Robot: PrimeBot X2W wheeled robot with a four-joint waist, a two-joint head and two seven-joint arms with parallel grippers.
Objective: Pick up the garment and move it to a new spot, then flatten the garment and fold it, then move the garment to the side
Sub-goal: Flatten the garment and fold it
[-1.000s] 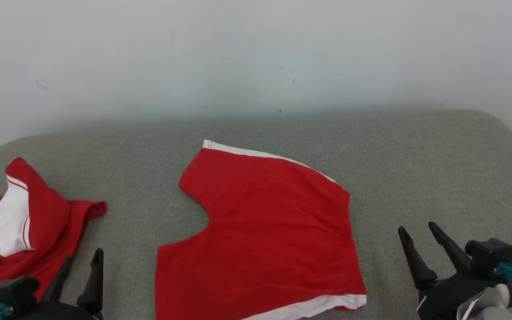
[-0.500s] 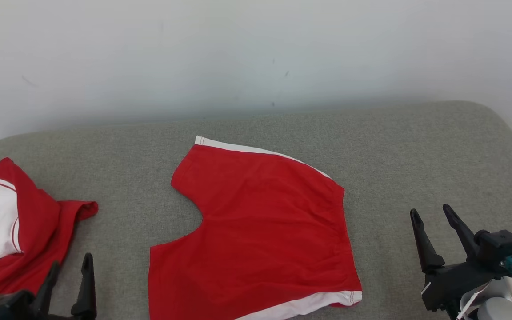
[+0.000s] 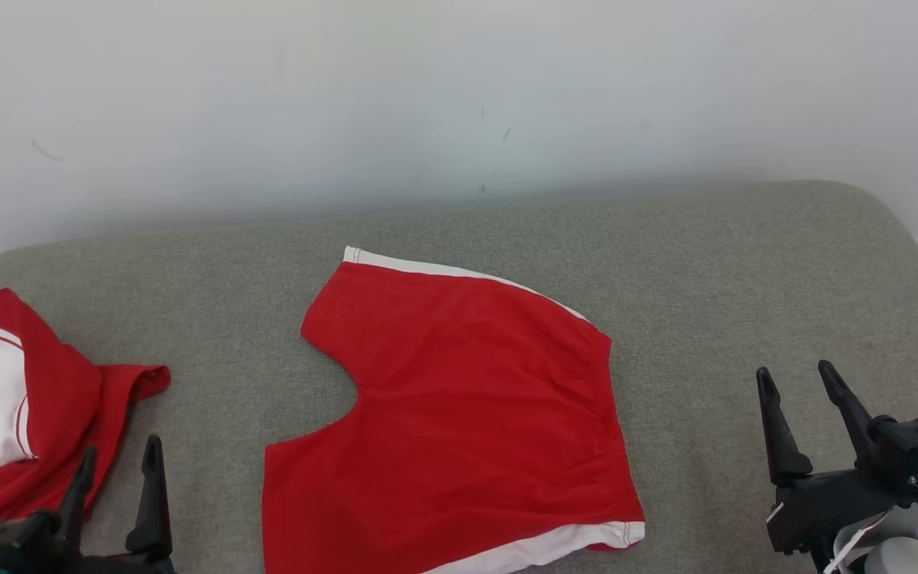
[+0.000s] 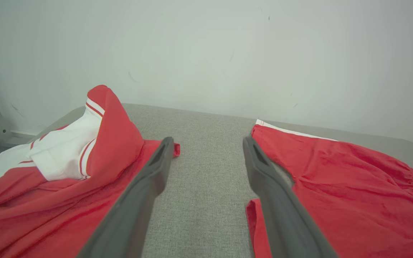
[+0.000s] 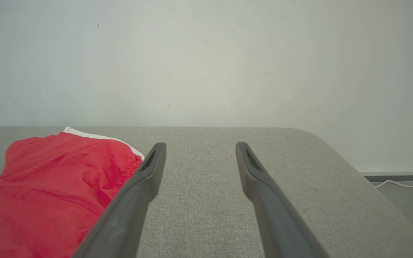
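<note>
Red shorts with white trim lay spread flat near the middle of the grey fabric-covered worktop, one white-edged hem toward the wall, the other at the near edge of the head view, and the elastic waistband on the robot's right side. A second, crumpled garment, red with white panels, sat heaped at the worktop's left end, well apart from the shorts. Left claw hung low at the lower left, fingers spread wide and holding nothing, over the strip of bare cloth between the two garments; in the left wrist view the heap lay beside one finger and the shorts beside the other. Right claw was likewise spread wide and empty, over bare worktop to the right of the waistband, not touching it. A pale cable lay on the floor beyond the worktop's right end.
</note>
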